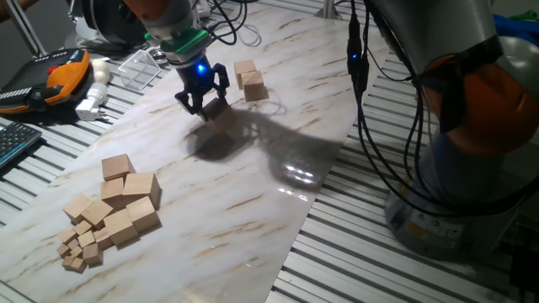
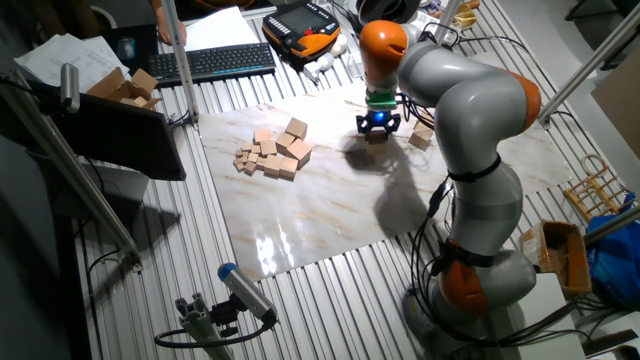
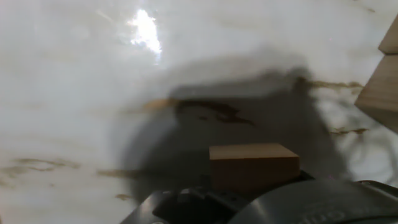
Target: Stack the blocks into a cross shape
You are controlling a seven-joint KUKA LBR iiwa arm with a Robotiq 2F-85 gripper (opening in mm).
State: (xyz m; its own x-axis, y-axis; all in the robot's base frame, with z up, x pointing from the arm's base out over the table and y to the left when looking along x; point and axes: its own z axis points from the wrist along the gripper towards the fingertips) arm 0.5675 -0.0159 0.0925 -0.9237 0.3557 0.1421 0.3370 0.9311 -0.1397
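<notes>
Hand view shows the fingers point(image 1: 202, 103) closed on one block point(image 3: 253, 164), low over the surface point(image 1: 244, 185). Two blocks point(image 1: 249, 81) sit just beside it; no cross yet. Most blocks wait in a pile point(image 1: 118, 210) well apart.

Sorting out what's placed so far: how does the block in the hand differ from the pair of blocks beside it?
The block in the hand is single and sits between the hand's fingers in its shadow; the pair of blocks lies free, touching each other, in the light. The pair is farther from the big pile. All are plain tan wood.
</notes>
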